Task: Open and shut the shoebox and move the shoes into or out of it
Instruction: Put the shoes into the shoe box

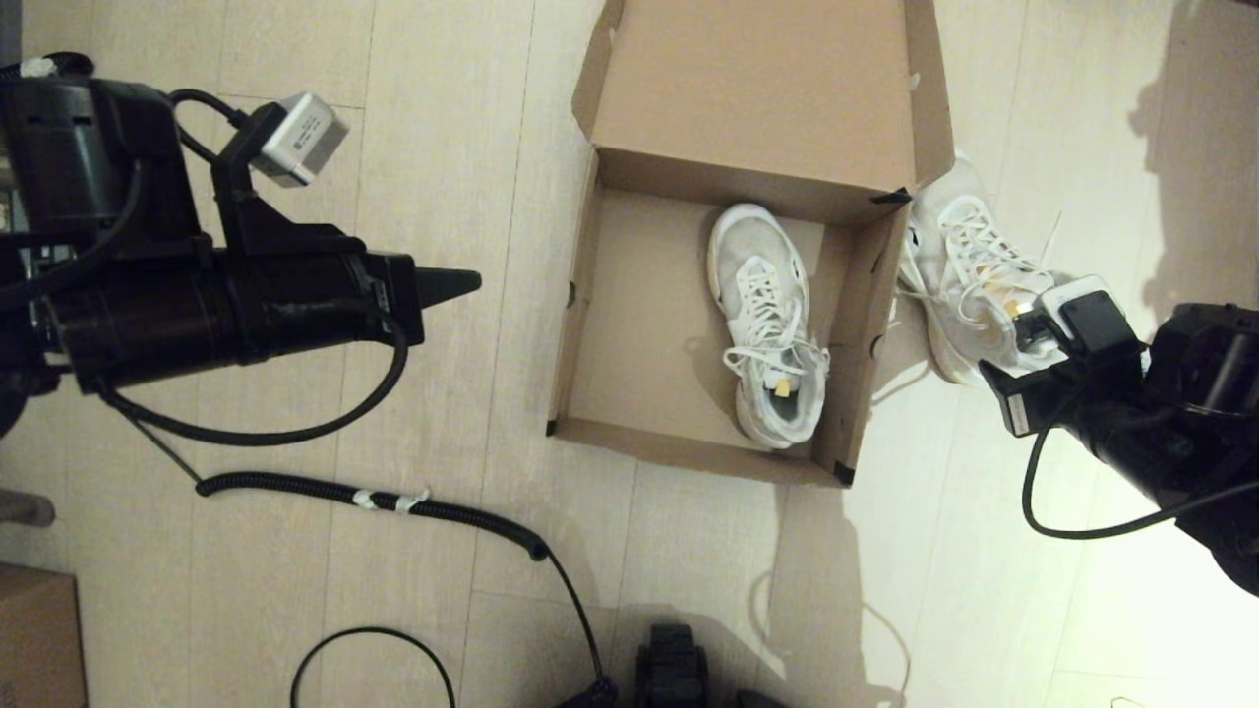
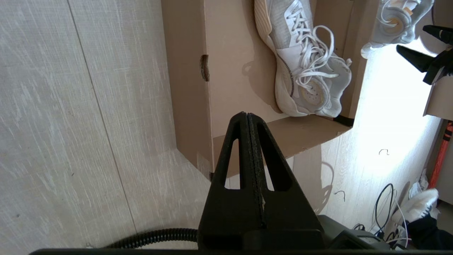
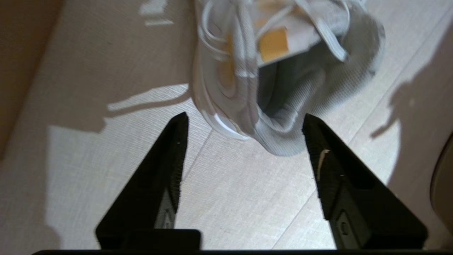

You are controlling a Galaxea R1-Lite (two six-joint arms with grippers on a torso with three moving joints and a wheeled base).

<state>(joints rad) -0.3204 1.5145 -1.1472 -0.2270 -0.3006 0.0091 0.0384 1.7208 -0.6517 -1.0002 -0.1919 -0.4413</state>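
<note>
The brown shoebox [image 1: 590,295] stands open on the floor, its hinged lid [image 1: 757,79] folded back on the far side and black tape on its right corners. One white sneaker [image 1: 769,320] lies inside along the right wall, also seen as the sneaker [image 2: 304,71] in the left wrist view. The second sneaker [image 1: 969,275] lies on the floor just right of the box. My right gripper [image 3: 245,116] is open low over the floor, its fingertips level with that sneaker's heel [image 3: 283,106] and apart from it. My left gripper [image 2: 246,114] is shut on nothing, hovering left of the box's near-left corner.
A black corrugated cable [image 1: 393,501] runs across the floor in front of the box. A smaller plain carton [image 1: 34,639] sits at the near left. A black part [image 1: 674,669] of the robot shows at the bottom. Pale plank floor [image 1: 984,590] surrounds everything.
</note>
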